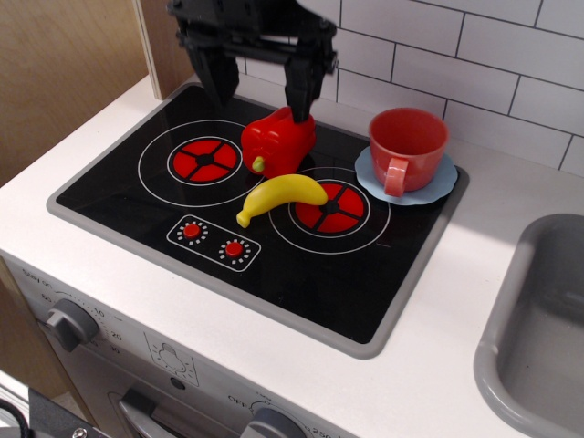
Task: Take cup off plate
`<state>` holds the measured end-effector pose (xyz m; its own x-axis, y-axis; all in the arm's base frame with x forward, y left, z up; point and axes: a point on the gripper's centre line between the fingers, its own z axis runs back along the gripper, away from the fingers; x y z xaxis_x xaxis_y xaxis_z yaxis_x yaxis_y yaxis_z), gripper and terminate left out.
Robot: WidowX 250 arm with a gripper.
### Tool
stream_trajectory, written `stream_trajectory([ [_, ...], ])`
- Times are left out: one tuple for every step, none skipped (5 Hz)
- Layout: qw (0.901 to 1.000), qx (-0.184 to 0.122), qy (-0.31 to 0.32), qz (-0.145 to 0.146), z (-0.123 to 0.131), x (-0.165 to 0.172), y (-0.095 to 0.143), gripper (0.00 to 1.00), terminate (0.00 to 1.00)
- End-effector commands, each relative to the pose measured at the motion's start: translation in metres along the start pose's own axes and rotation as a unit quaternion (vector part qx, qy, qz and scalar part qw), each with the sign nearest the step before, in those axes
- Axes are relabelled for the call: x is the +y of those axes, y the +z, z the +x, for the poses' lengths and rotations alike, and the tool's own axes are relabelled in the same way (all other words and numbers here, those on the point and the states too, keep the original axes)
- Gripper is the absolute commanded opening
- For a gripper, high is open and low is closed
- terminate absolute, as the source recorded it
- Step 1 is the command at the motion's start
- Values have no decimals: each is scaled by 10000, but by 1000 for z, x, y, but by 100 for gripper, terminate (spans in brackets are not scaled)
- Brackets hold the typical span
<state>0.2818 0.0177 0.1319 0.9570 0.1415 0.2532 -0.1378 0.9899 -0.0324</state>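
Note:
The red-orange cup (408, 146) stands upright on the light blue plate (440, 187) at the back right corner of the black stovetop, its handle facing the front. My black gripper (257, 99) hangs open and empty above the back of the stovetop, just behind a red toy pepper. It is well to the left of the cup and apart from it.
A red toy bell pepper (278, 140) and a yellow banana (281, 196) lie in the middle of the stovetop (182, 228). A grey sink (538, 347) is at the right. A white tiled wall runs behind, a wooden panel at the left.

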Motion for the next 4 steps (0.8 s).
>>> stream_trajectory([
  [9991, 97, 236, -347, 2, -42, 2, 100, 0],
  [9965, 144, 750, -335, -1, -67, -14, 100, 0],
  [9957, 103, 862, -309, -2, -79, -29, 100, 0],
  [9952, 140, 921, -282, -4, -88, -50, 100, 0],
])
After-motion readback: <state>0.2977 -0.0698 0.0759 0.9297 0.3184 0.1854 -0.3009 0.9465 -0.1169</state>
